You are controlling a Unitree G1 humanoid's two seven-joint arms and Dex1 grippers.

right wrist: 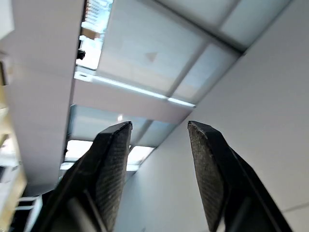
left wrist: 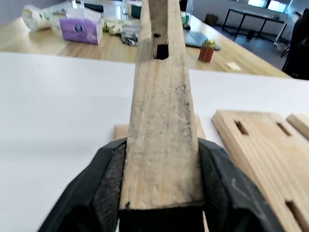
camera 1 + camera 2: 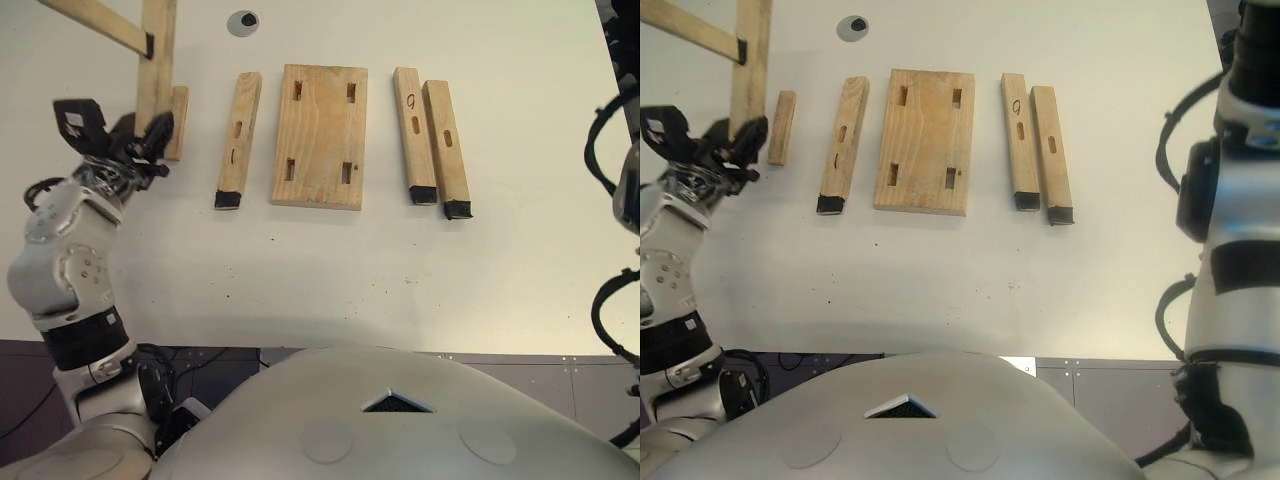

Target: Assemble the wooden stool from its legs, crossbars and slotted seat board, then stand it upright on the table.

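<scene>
The seat board (image 3: 320,135) lies flat on the white table (image 3: 300,260), its four slots facing up. Just to its left lies one leg (image 3: 238,140), black cap toward the robot. To the board's right, two more legs (image 3: 412,135) (image 3: 445,150) lie side by side, almost touching, also with their caps toward the robot. A short crossbar (image 3: 782,127) lies flat farther left, beyond the single leg.

Beside that crossbar, the left gripper (image 3: 147,132) has its jaws clamped on the capped end of a fourth leg (image 3: 157,60), with the fingers (image 2: 111,179) pressed against its two sides. This leg points away from the robot. A longer crossbar (image 3: 95,22) sticks out from a slot near its middle, slanting off to the left.

The right gripper (image 1: 159,128) is well away from the parts, turned up toward the ceiling, its jaws apart and holding nothing.

A small round grey disc (image 3: 243,22) sits on the table beyond the single leg.
</scene>
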